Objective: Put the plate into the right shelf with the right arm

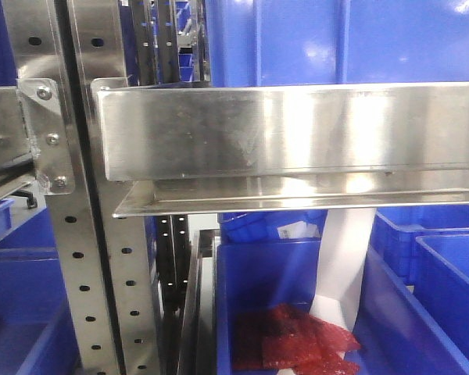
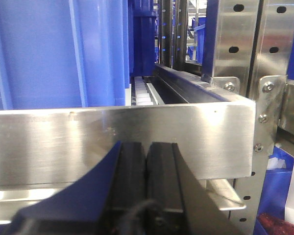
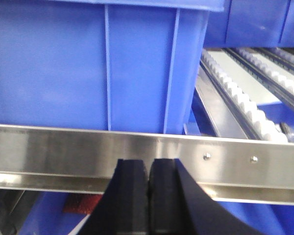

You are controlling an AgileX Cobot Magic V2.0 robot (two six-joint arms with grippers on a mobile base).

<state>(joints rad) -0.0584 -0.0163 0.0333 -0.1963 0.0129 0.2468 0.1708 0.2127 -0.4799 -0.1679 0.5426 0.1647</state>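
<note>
I see no plate in any view, so I cannot tell where it is. My right gripper [image 3: 148, 196] is clenched on nothing, facing the right shelf [image 3: 137, 156] rail at twelve o'clock; my left gripper [image 2: 147, 191] likewise. Placement looks unstarted.

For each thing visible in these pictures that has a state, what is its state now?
left gripper: shut, holding nothing, facing a steel rail.
right gripper: shut, holding nothing, facing a steel rail.
right shelf: rails level; blue bins above and below.
lower blue bin: open on top, with red packets at its bottom.
roller tracks: bare where visible, beside the blue bin.
plate: not in view.
</note>
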